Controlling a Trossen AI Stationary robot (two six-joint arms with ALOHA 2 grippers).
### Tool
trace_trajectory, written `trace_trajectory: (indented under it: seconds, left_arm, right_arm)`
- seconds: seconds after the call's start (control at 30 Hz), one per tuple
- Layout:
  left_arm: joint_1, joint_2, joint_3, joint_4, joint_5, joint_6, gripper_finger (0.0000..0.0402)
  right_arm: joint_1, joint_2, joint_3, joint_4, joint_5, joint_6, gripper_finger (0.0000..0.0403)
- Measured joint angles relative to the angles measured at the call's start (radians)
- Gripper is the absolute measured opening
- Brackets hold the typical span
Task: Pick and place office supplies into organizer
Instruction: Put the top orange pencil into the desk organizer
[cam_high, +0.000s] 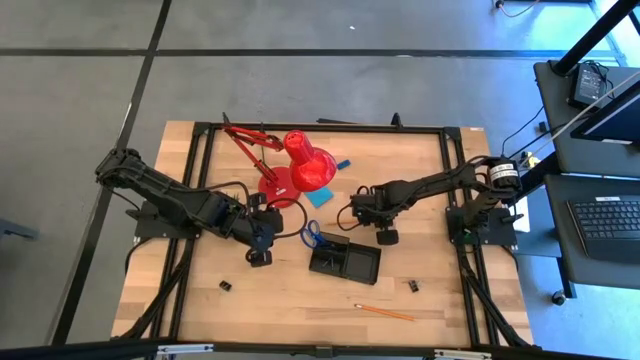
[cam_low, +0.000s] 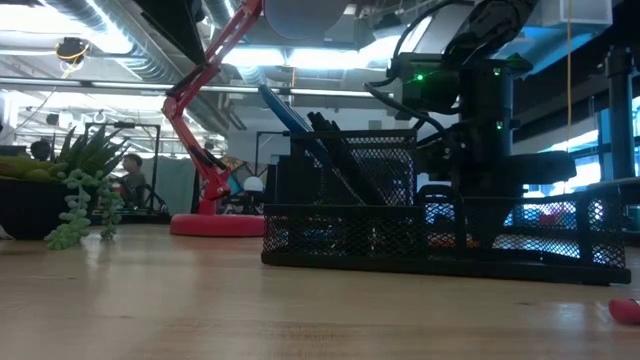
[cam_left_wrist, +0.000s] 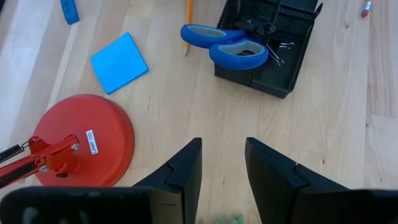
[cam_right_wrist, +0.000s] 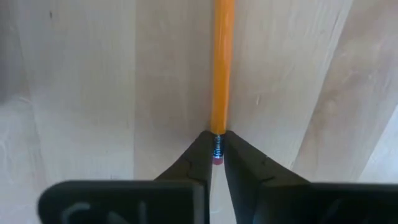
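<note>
My right gripper (cam_right_wrist: 217, 140) points down at the table just beyond the black organizer (cam_high: 345, 260) and is shut on an orange pencil (cam_right_wrist: 222, 62) that lies flat on the wood. My left gripper (cam_left_wrist: 222, 168) hangs open above the table near the red lamp's base (cam_left_wrist: 81, 140), touching nothing. Blue-handled scissors (cam_left_wrist: 230, 46) stick into the organizer (cam_left_wrist: 267, 56), handles out over its end. A blue note pad (cam_left_wrist: 119, 61) and a blue eraser (cam_left_wrist: 69, 10) lie on the table. A second pencil (cam_high: 385, 313) lies near the front edge. My right gripper pinches the pencil's eraser end, at the metal band (cam_right_wrist: 217, 148), between its two fingertips. The fingers come from above, pointing down, one on each side of the pencil. The pencil lies flat on the table and runs straight away from the fingers.
The red desk lamp (cam_high: 305, 165) stands at the far middle, its arm reaching left. Two small black binder clips (cam_high: 226, 286) (cam_high: 413, 287) lie near the front. A green plant (cam_low: 70, 190) shows at the low view's left. Bare wood lies at the front left.
</note>
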Motion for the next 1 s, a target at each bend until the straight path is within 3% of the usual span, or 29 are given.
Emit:
trace_trajectory:
  seconds: [0.4, 1.0]
  left_arm:
    - [0.0, 0.0, 0.0, 0.0, 0.0, 0.0, 0.0116]
    - [0.0, 0.0, 0.0, 0.0, 0.0, 0.0, 0.0116]
  right_arm:
    - [-0.001, -0.003, 0.002, -0.003, -0.006, 0.003, 0.0035]
    - [-0.001, 0.007, 0.09, -0.147, -0.009, 0.025, 0.0012]
